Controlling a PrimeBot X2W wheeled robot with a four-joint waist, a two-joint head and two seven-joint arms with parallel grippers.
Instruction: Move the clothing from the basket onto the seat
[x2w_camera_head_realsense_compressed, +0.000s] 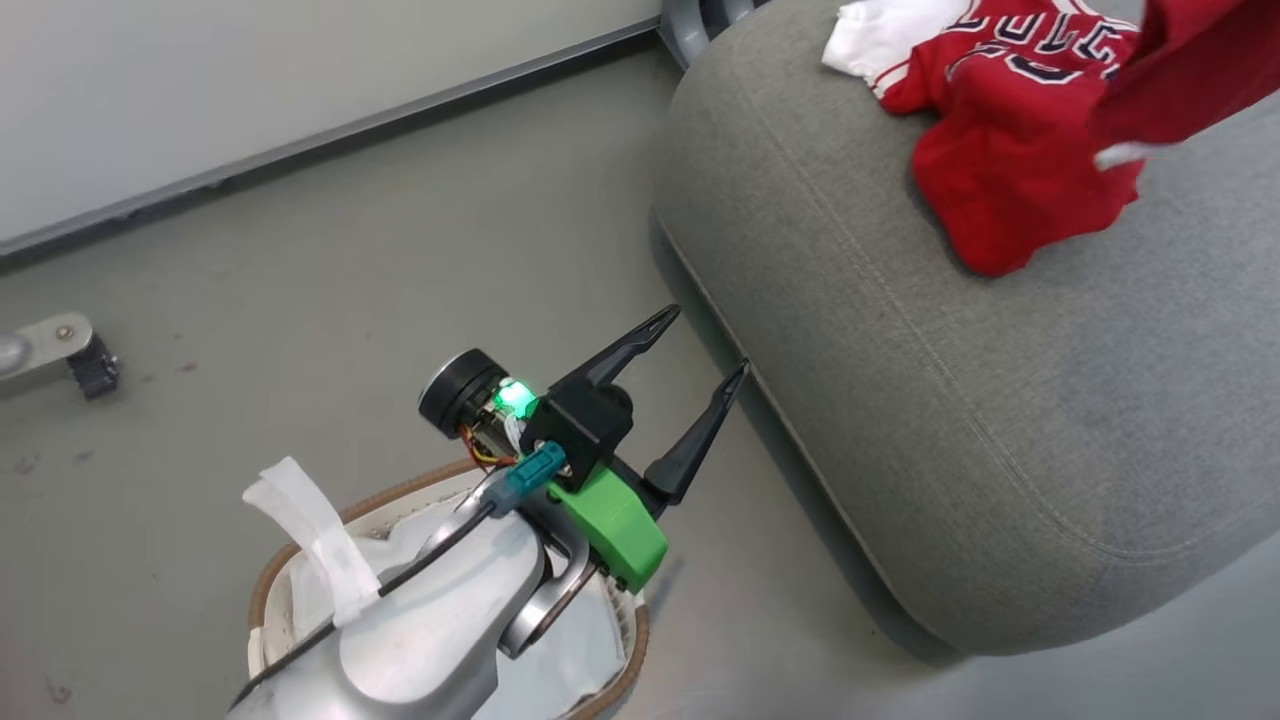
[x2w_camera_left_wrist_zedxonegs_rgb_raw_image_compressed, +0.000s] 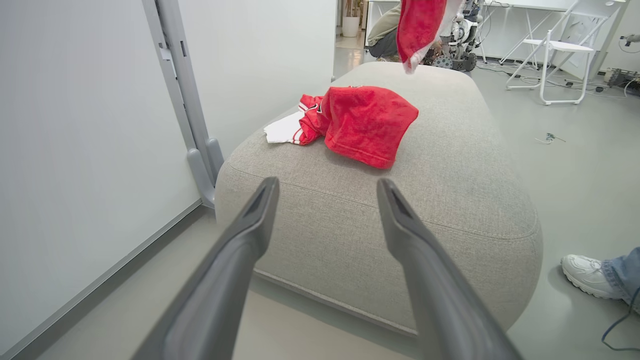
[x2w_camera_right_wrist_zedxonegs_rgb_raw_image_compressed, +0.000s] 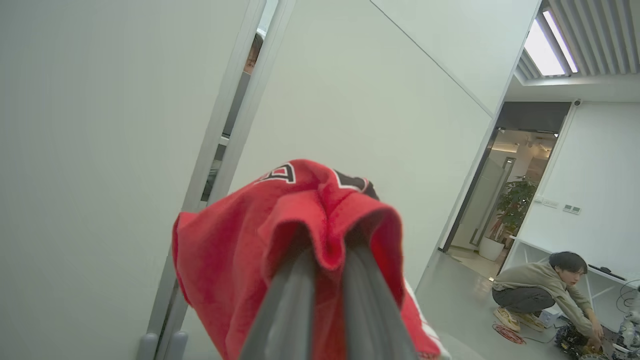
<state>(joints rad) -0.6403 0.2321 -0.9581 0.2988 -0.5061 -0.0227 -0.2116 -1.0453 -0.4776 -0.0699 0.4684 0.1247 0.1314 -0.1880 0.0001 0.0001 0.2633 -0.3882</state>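
Where the woven grey seat curves, crumpled red clothing lies.

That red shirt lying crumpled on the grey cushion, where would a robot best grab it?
Pinch the raised, bunched hump in the middle of the red shirt, coming straight down from above. It lies in a soft heap on the cushion with no stiff edge, so side-on fingers would likely just push it along; the hump gives folds to close on.
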